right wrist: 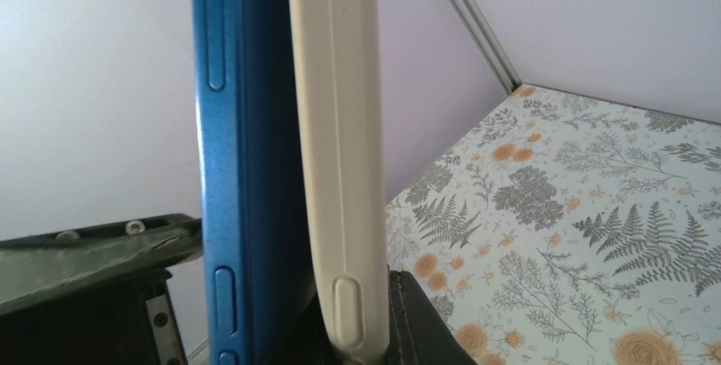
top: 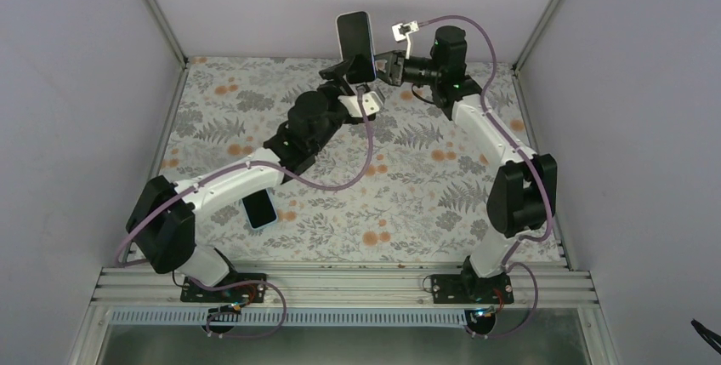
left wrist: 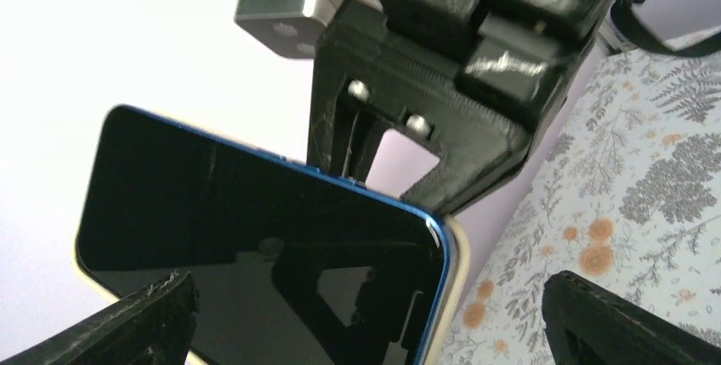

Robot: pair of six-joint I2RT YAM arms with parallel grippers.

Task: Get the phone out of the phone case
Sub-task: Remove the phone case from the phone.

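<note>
The phone (top: 355,37) stands upright in the air at the back of the table, black screen and blue edge. In the right wrist view its blue side (right wrist: 242,127) has parted from the beige phone case (right wrist: 336,127), a dark gap between them. My right gripper (right wrist: 357,331) is shut low on the case's side edge, one dark finger (right wrist: 425,322) outside it. In the left wrist view the screen (left wrist: 255,212) lies between the fingers of my open left gripper (left wrist: 367,297). The right finger (left wrist: 621,322) stands apart from the case rim (left wrist: 455,271). The left finger overlaps the screen.
A second dark phone (top: 259,209) lies flat on the floral table cover (top: 408,178), beside my left arm. Grey walls (top: 76,127) close in the left, back and right sides. A metal rail (top: 340,284) runs along the near edge.
</note>
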